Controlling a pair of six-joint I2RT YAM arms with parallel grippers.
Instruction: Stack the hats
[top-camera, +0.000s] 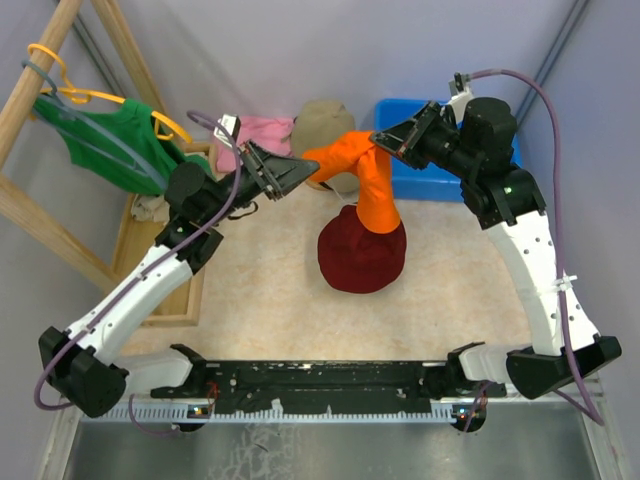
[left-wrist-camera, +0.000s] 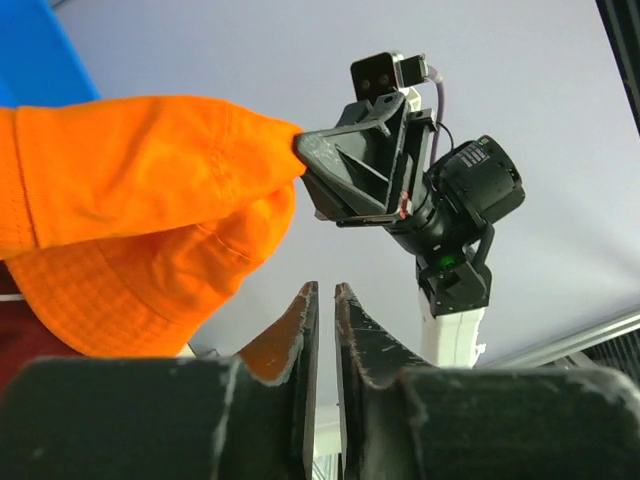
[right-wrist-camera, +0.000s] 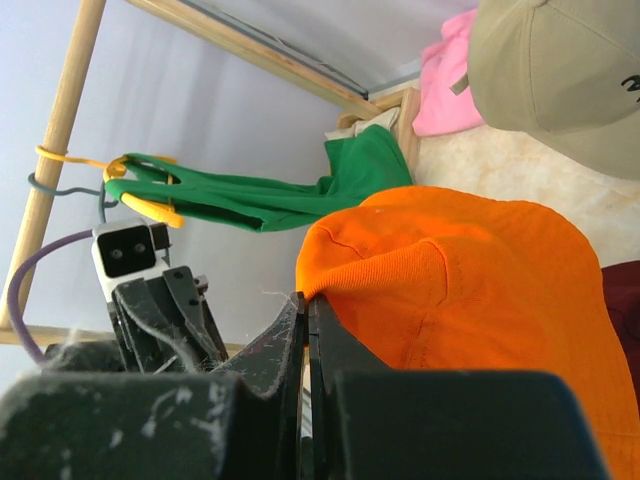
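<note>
From above, the orange hat (top-camera: 375, 195) is strung between the 2 arms: the right gripper (top-camera: 382, 138) pinches 1 edge of the brim up high, the left gripper (top-camera: 305, 172) meets the opposite edge, and the crown sags above the dark red hat (top-camera: 360, 255) lying on the table (top-camera: 260, 290). The lift probably serves to spread the soft hat so it can be lowered squarely over the red one. The tan cap (top-camera: 322, 122) waits just behind, beside the pink cloth (top-camera: 268, 130) and the blue bin (top-camera: 425, 182); the green garment (top-camera: 110, 145) on its hanger (top-camera: 90, 97) hangs well off to the left, clear of the work. In the left wrist view, the left fingers stand narrow, with a thin slit between them and a scrap of orange beside 1 finger; I cannot tell whether they grip cloth. Opposite, the right gripper clamps a gathered corner of the brim. In the right wrist view, its own jaws are closed on the orange edge. The tan cap sits close behind the orange hat and could be brushed during lowering.
</note>
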